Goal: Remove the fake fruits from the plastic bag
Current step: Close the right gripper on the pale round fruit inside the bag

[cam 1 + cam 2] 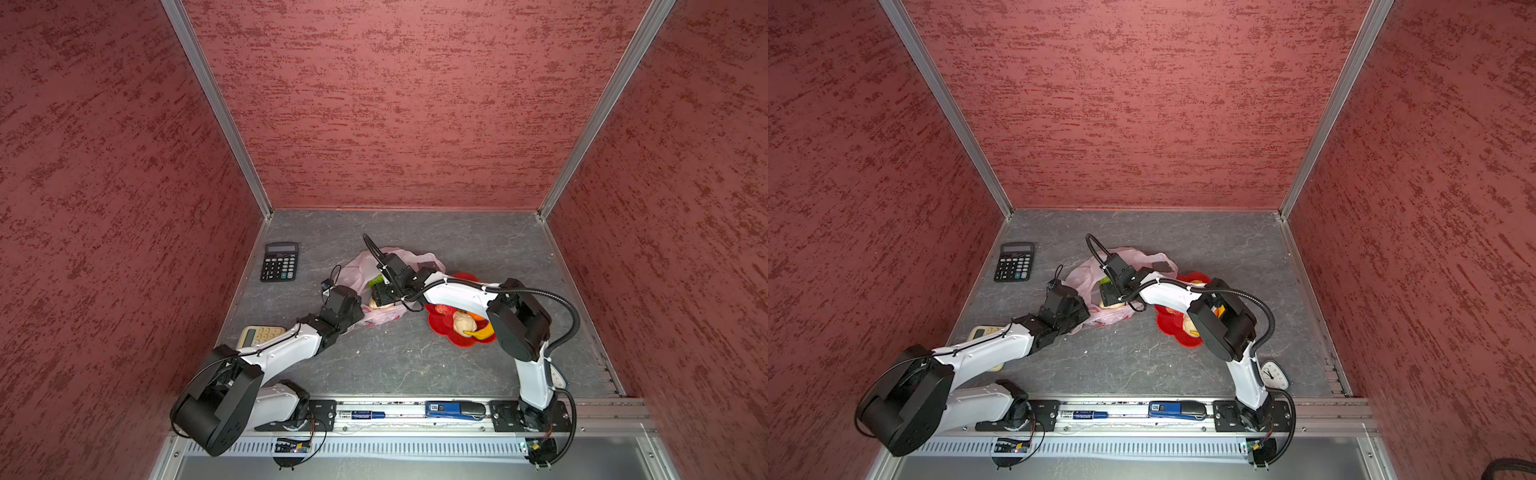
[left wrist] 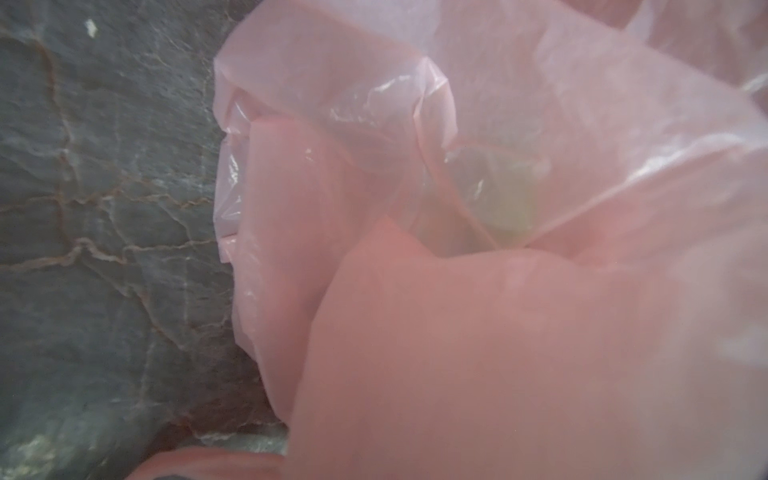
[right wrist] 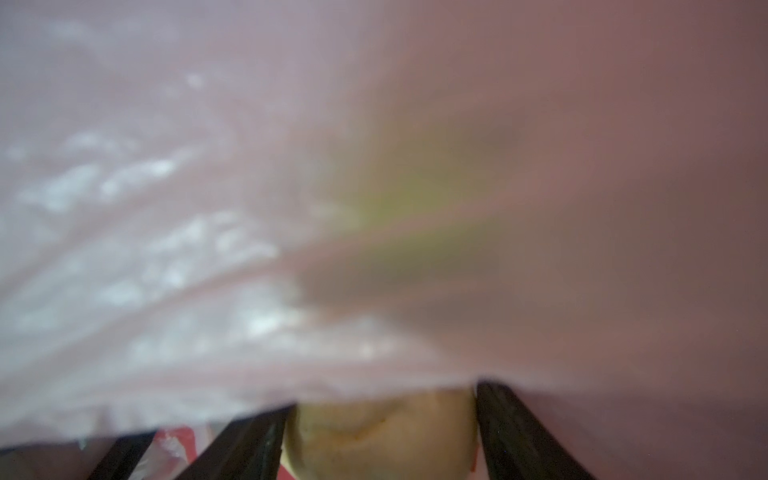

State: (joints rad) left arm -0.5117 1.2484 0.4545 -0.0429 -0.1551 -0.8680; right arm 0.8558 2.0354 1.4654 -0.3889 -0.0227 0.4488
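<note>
Softly crumpled, the pink plastic bag [image 1: 358,269] holds green fruit [image 1: 375,282] and cream fruit [image 3: 380,432].

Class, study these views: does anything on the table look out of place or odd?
Yes. A beige calculator lies half under the left arm, and a small clock sits tucked beside the right arm's lower link, partly hidden.

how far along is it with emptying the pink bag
Done: a cream lumpy fruit, yellow banana, orange and red fruit lie in the red flower-shaped dish. In hand: the right gripper straddles a second cream lumpy fruit inside the pale-pink plastic bag, grip unclear; the shut left gripper is at its edge. Left: that and the bumpy green ball.
</note>
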